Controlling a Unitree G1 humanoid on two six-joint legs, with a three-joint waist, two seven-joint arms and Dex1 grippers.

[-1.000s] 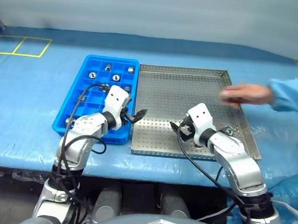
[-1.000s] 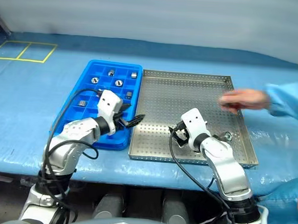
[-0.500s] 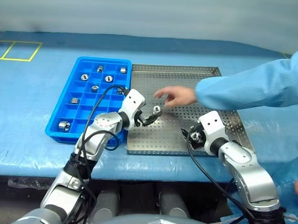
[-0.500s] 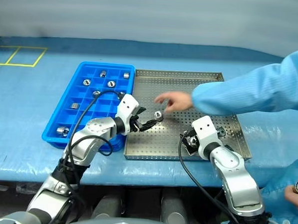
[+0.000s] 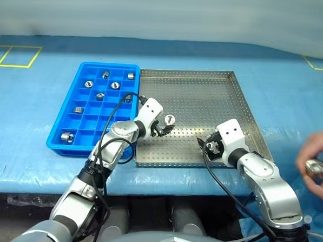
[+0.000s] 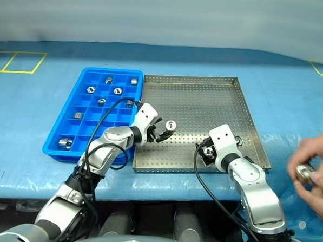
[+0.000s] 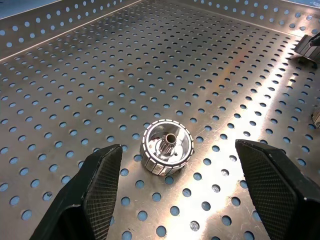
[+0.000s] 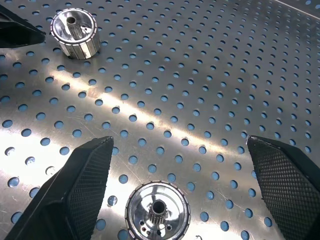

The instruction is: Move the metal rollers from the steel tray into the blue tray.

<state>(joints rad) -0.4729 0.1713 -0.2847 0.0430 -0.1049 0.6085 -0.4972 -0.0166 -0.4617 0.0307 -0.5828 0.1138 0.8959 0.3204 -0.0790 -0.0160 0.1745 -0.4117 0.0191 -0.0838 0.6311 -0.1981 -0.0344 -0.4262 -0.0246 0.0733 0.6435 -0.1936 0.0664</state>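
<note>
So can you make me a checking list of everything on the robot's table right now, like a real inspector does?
Surface: blue table cover, with yellow tape lines at the far corners.
Job's things: steel tray holds two metal rollers, one between the left end effector's fingers, untouched, and one near the right end effector. The blue tray holds eight rollers, each in its own compartment.
Clutter: nothing seen.
End effectors: left open, fingers either side of a roller; right open over the tray floor.
Cables: black cables loop along both arms.
Surroundings: a person's hands at the right edge hold a roller; pale wall behind.
</note>
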